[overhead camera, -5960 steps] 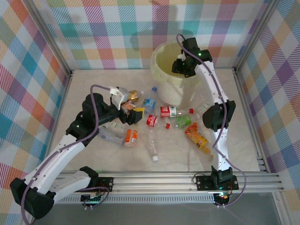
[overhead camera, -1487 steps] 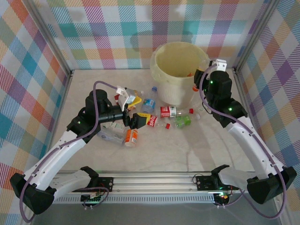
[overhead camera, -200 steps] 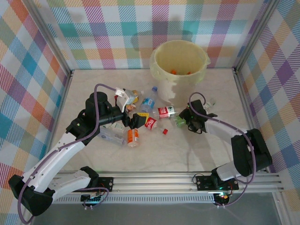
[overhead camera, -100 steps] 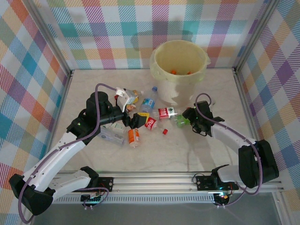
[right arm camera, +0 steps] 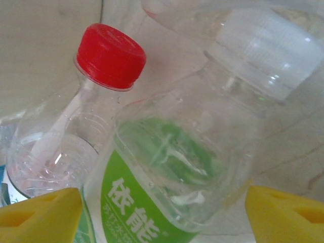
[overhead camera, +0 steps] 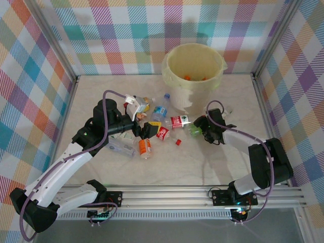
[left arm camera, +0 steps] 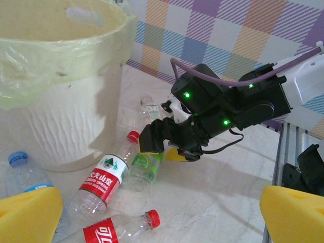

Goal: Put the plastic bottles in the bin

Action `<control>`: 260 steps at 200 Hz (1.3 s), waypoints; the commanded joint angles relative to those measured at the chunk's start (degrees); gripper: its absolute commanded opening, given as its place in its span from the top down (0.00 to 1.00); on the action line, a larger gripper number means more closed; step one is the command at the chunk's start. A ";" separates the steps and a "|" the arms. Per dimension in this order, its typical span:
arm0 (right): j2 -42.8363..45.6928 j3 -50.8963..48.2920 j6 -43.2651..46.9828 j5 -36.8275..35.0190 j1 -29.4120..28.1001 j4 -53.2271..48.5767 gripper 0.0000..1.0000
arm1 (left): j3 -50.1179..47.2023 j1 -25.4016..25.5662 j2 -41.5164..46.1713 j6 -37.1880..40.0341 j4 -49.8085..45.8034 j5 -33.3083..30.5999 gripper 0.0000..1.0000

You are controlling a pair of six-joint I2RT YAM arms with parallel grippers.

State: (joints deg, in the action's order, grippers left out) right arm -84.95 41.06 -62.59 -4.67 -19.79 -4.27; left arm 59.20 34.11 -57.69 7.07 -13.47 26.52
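Note:
The bin [overhead camera: 195, 71] stands at the back of the table, a pale yellow liner over its rim [left arm camera: 61, 76]. Several plastic bottles lie in front of it. A green-label bottle [overhead camera: 195, 131] [left arm camera: 142, 169] [right arm camera: 172, 167] lies on the table between the yellow pads [right arm camera: 40, 215] of my right gripper [overhead camera: 198, 129] [left arm camera: 164, 151] [right arm camera: 163, 215], whose jaws stand open round its upper end. My left gripper [overhead camera: 144, 129] [left arm camera: 162, 215] hovers open over a red-label bottle [left arm camera: 101, 182] [overhead camera: 178, 121] and a cola bottle [left arm camera: 116, 230] [overhead camera: 162, 132], holding nothing.
More bottles lie left of centre: an orange one [overhead camera: 144, 148], a blue-label one [overhead camera: 161, 111], a clear crushed one [overhead camera: 119, 147]. A red cap [overhead camera: 178, 142] sits on the cola bottle. A red bottle cap [right arm camera: 110, 55] is close beside the green-label bottle. Checked walls enclose the table.
The right gripper's jaws have widened; it swung slightly right, then back left onto the green-label bottle. The left arm has not moved.

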 commanded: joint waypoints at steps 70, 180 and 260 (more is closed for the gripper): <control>-4.61 3.25 0.57 0.54 0.06 1.35 0.13 | 2.15 0.78 0.21 -0.12 -0.34 1.17 0.00; 5.79 2.53 17.98 4.59 3.47 -14.07 0.26 | 2.24 0.78 0.06 -0.48 -0.05 2.75 0.00; 4.27 5.39 9.55 3.79 3.02 -12.12 0.19 | 2.17 0.87 0.29 -0.28 0.07 3.00 0.00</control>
State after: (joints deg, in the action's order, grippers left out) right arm -79.79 45.45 -48.62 0.08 -16.16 -18.39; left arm 59.83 34.11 -57.69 6.92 -13.52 28.05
